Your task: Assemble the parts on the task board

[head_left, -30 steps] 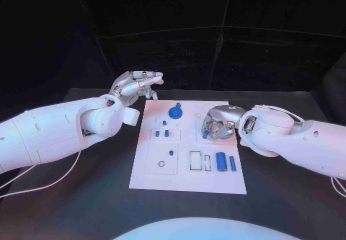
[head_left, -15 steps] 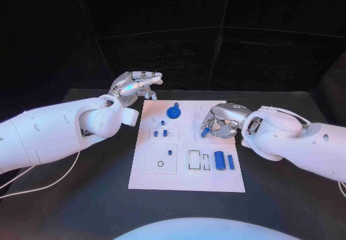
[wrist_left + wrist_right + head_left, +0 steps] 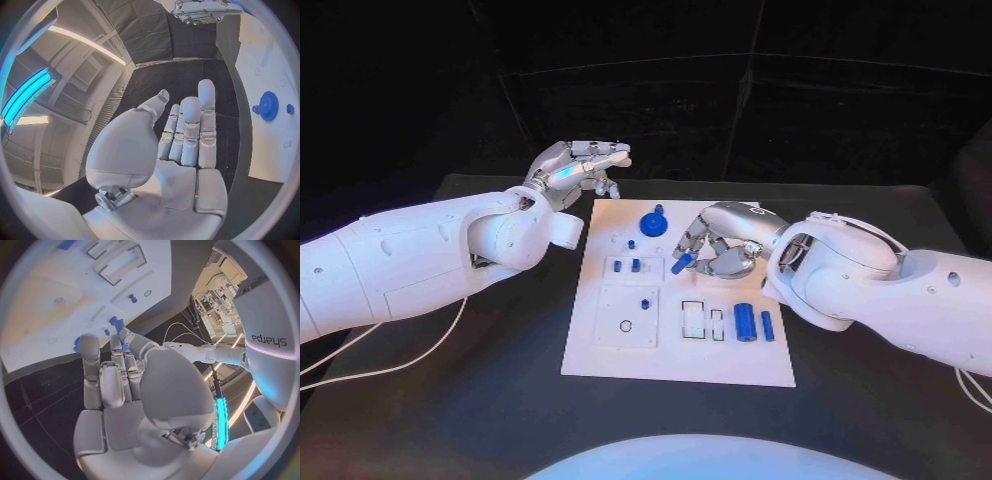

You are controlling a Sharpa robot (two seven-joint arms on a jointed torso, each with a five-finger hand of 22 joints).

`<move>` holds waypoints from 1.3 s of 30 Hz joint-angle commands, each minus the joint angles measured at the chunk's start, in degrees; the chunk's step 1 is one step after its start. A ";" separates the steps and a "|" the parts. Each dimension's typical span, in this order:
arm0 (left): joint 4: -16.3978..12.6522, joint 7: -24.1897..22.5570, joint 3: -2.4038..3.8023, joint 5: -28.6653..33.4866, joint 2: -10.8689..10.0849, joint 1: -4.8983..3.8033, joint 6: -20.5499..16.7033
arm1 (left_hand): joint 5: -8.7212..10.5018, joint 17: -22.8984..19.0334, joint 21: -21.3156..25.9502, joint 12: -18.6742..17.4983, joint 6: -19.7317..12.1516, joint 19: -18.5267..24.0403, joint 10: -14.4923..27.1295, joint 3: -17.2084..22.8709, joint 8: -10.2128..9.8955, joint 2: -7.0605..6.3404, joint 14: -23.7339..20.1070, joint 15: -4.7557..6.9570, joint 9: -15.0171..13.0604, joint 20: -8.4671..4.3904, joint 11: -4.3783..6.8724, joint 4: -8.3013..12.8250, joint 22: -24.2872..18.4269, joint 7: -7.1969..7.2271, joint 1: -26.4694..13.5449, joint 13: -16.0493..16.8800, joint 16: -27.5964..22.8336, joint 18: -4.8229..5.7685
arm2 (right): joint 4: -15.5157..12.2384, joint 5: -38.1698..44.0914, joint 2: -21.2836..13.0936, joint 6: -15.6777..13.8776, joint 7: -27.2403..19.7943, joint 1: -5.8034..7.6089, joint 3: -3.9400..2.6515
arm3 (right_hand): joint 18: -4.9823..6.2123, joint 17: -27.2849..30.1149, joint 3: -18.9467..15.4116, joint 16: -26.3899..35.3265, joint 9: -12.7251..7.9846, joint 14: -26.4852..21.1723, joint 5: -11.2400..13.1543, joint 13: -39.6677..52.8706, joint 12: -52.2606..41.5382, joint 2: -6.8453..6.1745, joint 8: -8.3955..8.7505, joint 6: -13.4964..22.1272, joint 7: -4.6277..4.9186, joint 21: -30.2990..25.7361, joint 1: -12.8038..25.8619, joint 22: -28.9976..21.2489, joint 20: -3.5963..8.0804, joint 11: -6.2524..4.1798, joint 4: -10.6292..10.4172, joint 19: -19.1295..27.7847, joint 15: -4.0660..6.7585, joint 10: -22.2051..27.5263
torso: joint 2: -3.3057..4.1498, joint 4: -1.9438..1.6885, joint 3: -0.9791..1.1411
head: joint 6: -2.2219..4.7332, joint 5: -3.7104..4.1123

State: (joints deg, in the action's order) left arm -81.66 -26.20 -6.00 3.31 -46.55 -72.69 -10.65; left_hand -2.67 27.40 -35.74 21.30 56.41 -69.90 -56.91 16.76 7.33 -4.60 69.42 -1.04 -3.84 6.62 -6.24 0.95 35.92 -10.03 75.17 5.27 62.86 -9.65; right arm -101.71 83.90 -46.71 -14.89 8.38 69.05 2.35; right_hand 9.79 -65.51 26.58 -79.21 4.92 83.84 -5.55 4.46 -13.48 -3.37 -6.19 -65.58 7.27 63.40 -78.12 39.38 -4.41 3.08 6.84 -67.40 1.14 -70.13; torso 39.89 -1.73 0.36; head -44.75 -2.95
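**Blue part pinched over the board's middle**

Fingers point(image 3: 599, 152) of the left hand point(image 3: 574, 170) apart and loosely bent, holding nothing, raised beyond the far left corner of the task board point(image 3: 678, 360). On the board: blue gear point(image 3: 652, 221) near the far edge, two small blue pegs point(image 3: 626, 266) left of centre, two blue cylinders point(image 3: 754, 323) lying toward the right side. Right hand point(image 3: 714, 247) over the middle of the board, fingers closed round a small blue part point(image 3: 679, 264) slanting down from the fingertips.

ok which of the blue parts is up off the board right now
The small blue peg pinched in the right robot hand, over the middle of the task board. The gear and two cylinders rest on it.
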 commanded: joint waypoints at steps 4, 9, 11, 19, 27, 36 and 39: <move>0.34 -0.16 0.03 0.12 0.39 -0.07 0.87 | -0.08 -0.05 0.18 0.39 0.00 -0.19 0.41 -0.34 -0.26 0.50 -0.17 -0.33 -0.04 0.29 -0.09 0.09 -0.06 -0.32 -0.03 -0.08 0.14 -0.72 | 1.45 -0.08 4.91 0.10 -1.59 -0.52 0.04 | -0.76 0.02 0.08 -0.10 -0.03 2.27 -0.56 -0.08 0.26 -0.09 -0.07 -0.36 0.13 0.12 0.92 -0.17 -0.10 -0.02 -0.52 -0.13 0.35 -0.37 | 0.09 0.02 -0.09 | -0.15 -0.81; 0.49 -0.13 0.04 0.12 0.67 -0.07 0.90 | -0.08 -0.05 0.18 0.39 0.00 -0.19 0.41 -0.34 -0.26 0.50 -0.17 -0.33 -0.04 0.29 -0.09 0.09 -0.06 -0.32 -0.03 -0.08 0.14 -0.72 | 2.84 1.36 8.62 2.11 -1.98 -1.76 0.26 | -0.73 0.19 -0.11 -0.05 -0.04 2.22 -1.39 -0.09 0.37 -0.41 0.05 -0.30 0.12 0.05 1.44 -0.34 -0.12 0.00 -0.86 0.03 0.33 -0.33 | 0.10 -0.04 -0.07 | -0.41 -1.36; 0.53 -0.11 0.04 0.12 0.74 -0.07 0.91 | -0.08 -0.06 0.18 0.39 0.00 -0.19 0.41 -0.34 -0.26 0.50 -0.17 -0.33 -0.04 0.29 -0.09 0.09 -0.06 -0.32 -0.03 -0.08 0.13 -0.72 | 3.50 2.07 9.83 2.94 -1.98 -2.31 0.39 | -0.71 0.21 -0.17 -0.05 -0.05 2.22 -1.50 -0.09 0.39 -0.46 0.08 -0.29 0.12 0.00 1.55 -0.45 -0.13 0.00 -0.94 0.09 0.33 -0.32 | 0.10 0.04 -0.08 | -0.55 -1.81; 0.61 -0.10 0.04 0.12 0.95 -0.07 0.97 | -0.07 -0.17 0.18 0.42 -0.03 -0.23 0.44 -0.36 -0.25 0.53 -0.21 -0.34 -0.05 0.30 -0.10 0.09 -0.06 -0.33 0.00 -0.08 0.10 -0.72 | 5.59 4.16 12.94 5.87 -1.76 -3.82 1.16 | -0.68 0.38 -0.33 0.02 -0.05 2.18 -1.58 -0.10 0.43 -0.56 0.13 -0.24 0.13 -0.11 1.80 -0.64 -0.15 0.02 -1.12 0.21 0.31 -0.29 | 0.08 0.15 -0.06 | -0.86 -2.25; 0.56 -0.12 0.04 0.12 0.95 -0.07 0.97 | -0.07 -0.17 0.18 0.42 -0.03 -0.23 0.44 -0.36 -0.25 0.53 -0.21 -0.34 -0.05 0.30 -0.10 0.09 -0.06 -0.33 0.00 -0.08 0.10 -0.72 | 6.68 5.45 14.08 7.02 -1.88 -5.13 1.32 | -0.67 0.42 -0.34 0.04 -0.06 2.17 -1.61 -0.10 0.44 -0.54 0.15 -0.23 0.13 -0.14 1.83 -0.70 -0.15 0.02 -1.17 0.25 0.31 -0.29 | 0.11 0.10 0.02 | -1.18 -2.56; 0.46 -0.15 0.04 0.12 0.73 -0.07 0.96 | -0.07 -0.21 0.18 0.45 -0.06 -0.27 0.49 -0.41 -0.25 0.58 -0.23 -0.35 -0.05 0.31 -0.12 0.06 -0.07 -0.36 -0.02 -0.09 0.11 -0.72 | 7.28 6.64 14.35 8.22 -1.54 -5.57 1.35 | -0.67 0.51 -0.33 0.08 -0.06 2.16 -1.62 -0.10 0.45 -0.53 0.15 -0.22 0.12 -0.15 1.83 -0.72 -0.15 0.02 -1.18 0.26 0.31 -0.28 | 0.05 0.09 0.01 | -1.52 -2.66; 0.47 -0.14 0.04 0.12 0.70 -0.07 0.95 | -0.07 -0.21 0.18 0.45 -0.06 -0.27 0.49 -0.41 -0.25 0.58 -0.23 -0.35 -0.05 0.31 -0.12 0.06 -0.07 -0.36 -0.02 -0.09 0.11 -0.72 | 7.24 6.84 14.21 8.27 -1.45 -5.60 1.35 | -0.66 0.56 -0.30 0.10 -0.06 2.15 -1.70 -0.11 0.47 -0.47 0.18 -0.19 0.11 -0.18 1.79 -0.77 -0.15 0.00 -1.18 0.29 0.31 -0.27 | 0.07 0.11 0.03 | -1.62 -2.68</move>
State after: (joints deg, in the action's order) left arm -81.11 -26.11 -6.00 3.32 -45.82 -72.69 -10.38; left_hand -2.67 27.28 -35.74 21.52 56.41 -69.90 -56.70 16.76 7.33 -4.60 69.42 -1.04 -3.84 6.61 -6.45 0.95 35.94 -10.02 75.17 5.26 62.86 -9.65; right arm -94.41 89.50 -32.43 -7.73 7.06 63.40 3.72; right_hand 9.79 -65.05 26.34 -79.21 4.81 83.84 -6.87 4.43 -13.25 -3.79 -5.89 -65.48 7.41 63.40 -76.87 38.67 -4.40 3.08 5.96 -67.38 1.14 -70.12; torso 39.98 -1.63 0.35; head -46.30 -5.62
